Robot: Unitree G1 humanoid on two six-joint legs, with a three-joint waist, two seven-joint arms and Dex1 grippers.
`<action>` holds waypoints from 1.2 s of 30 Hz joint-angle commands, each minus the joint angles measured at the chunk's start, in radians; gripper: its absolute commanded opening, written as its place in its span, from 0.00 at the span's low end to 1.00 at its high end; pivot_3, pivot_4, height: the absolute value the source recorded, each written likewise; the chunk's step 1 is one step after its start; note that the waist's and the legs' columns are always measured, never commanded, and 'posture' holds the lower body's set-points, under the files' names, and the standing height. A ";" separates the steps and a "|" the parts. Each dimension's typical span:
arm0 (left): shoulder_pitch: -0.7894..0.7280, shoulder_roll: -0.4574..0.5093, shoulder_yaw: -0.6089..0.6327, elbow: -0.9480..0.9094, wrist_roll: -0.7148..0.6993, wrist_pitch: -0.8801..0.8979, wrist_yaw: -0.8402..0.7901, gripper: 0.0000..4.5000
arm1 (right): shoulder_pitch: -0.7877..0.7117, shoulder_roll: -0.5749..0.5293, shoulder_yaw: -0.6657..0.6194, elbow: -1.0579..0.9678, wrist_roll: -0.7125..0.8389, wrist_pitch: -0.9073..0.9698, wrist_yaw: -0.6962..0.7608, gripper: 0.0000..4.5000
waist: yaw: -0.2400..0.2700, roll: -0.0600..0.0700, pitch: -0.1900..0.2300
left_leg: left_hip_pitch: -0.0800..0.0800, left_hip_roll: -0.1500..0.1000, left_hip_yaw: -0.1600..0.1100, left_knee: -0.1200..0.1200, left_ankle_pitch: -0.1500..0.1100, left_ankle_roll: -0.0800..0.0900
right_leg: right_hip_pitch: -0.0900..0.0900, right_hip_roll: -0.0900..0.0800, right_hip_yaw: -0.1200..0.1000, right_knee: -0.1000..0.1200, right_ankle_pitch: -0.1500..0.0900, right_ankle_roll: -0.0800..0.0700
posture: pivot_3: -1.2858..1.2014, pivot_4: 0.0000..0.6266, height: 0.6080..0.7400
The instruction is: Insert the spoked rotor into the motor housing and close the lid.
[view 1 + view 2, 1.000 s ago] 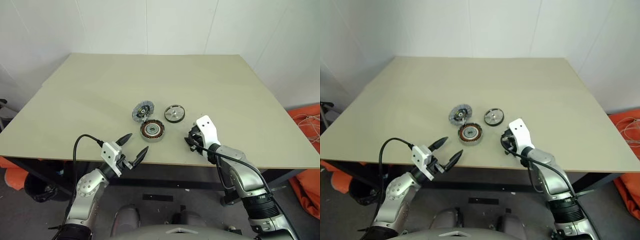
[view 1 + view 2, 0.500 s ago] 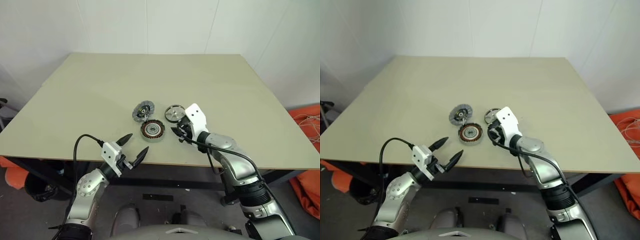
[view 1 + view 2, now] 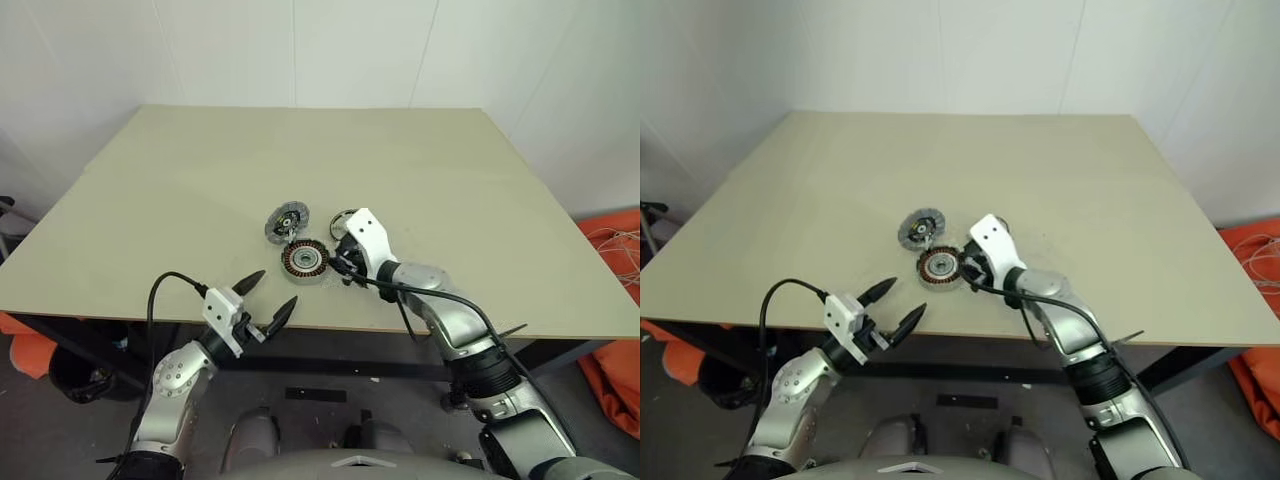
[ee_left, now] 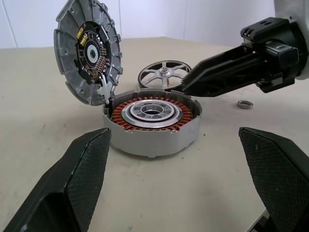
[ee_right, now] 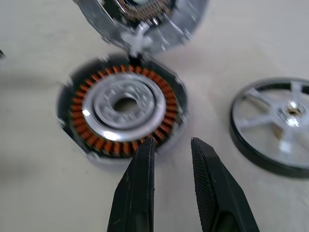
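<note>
The motor housing (image 3: 304, 260) lies near the table's front edge, its copper windings around a silvery centre facing up. The grey ribbed lid (image 4: 89, 50) stands tilted up at the housing's far left rim, its inner side showing. The spoked rotor (image 4: 162, 75) lies flat just behind and right of the housing, partly hidden in the head views by my right hand. My right gripper (image 5: 172, 141) hovers at the housing's right rim, fingers a narrow gap apart with nothing between them. My left gripper (image 3: 278, 286) stands wide open and empty over the table edge, pointing at the housing.
A tiny loose metal ring (image 4: 245, 104) lies on the table right of the rotor. The beige table (image 3: 200, 180) ends just in front of the housing. White walls rise behind, and orange material (image 3: 612, 250) lies on the floor at the right.
My right gripper has swung left from a spot right of the rotor to the housing's right rim, rising slightly. The left gripper and the parts have not moved.
</note>
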 commanded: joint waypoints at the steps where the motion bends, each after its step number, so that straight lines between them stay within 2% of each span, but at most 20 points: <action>1: 0.001 0.004 0.005 -0.048 -0.009 -0.009 0.001 1.00 | 0.031 -0.040 -0.044 -0.047 -0.002 -0.015 0.007 0.28 | -0.001 0.000 0.000 | 0.000 0.000 0.000 0.000 0.000 0.000 | 0.000 0.000 0.000 0.000 0.000 0.000 | 0.52 0.00 1.00; 11: -0.006 0.007 0.004 -0.066 -0.018 0.018 0.003 1.00 | 0.085 -0.100 -0.100 -0.038 0.001 -0.030 0.006 0.28 | -0.003 0.000 0.000 | 0.001 0.000 0.000 0.000 0.000 0.000 | 0.000 0.000 0.000 0.000 0.000 0.001 | 0.52 0.00 1.00; 27: 0.006 0.007 0.007 -0.119 -0.022 0.066 0.017 1.00 | 0.112 -0.118 -0.130 -0.037 0.022 -0.027 0.031 0.28 | -0.002 0.000 0.000 | 0.001 0.000 0.000 0.000 0.000 0.000 | 0.000 0.000 0.000 0.000 0.000 0.000 | 0.52 0.00 1.00; 28: 0.006 0.007 0.007 -0.117 -0.022 0.066 0.016 1.00 | 0.112 -0.117 -0.133 -0.040 0.024 -0.024 0.029 0.37 | -0.002 0.000 0.000 | 0.001 0.000 0.000 0.000 0.000 0.000 | 0.000 0.000 0.000 0.000 0.000 0.000 | 0.52 0.00 1.00; 30: 0.005 0.006 0.007 -0.112 -0.023 0.064 0.014 1.00 | 0.110 -0.115 -0.131 -0.044 0.020 -0.022 0.022 0.42 | -0.002 0.000 0.000 | 0.001 0.000 0.000 0.000 0.000 0.000 | 0.000 0.000 0.000 0.000 0.000 0.000 | 0.52 0.00 1.00; 31: 0.005 0.005 0.007 -0.108 -0.023 0.062 0.013 1.00 | 0.110 -0.116 -0.127 -0.043 0.015 -0.025 0.019 0.51 | -0.002 0.000 0.000 | 0.001 0.000 0.000 0.000 0.000 0.000 | 0.000 0.000 0.000 0.000 0.000 0.000 | 0.52 0.00 1.00; 36: 0.006 0.004 0.008 -0.102 -0.022 0.059 0.012 1.00 | 0.109 -0.121 -0.116 -0.035 0.000 -0.033 0.015 0.51 | -0.002 0.000 0.000 | 0.001 0.000 0.000 0.000 0.000 0.000 | 0.000 0.000 0.000 0.000 0.000 0.000 | 0.52 0.00 1.00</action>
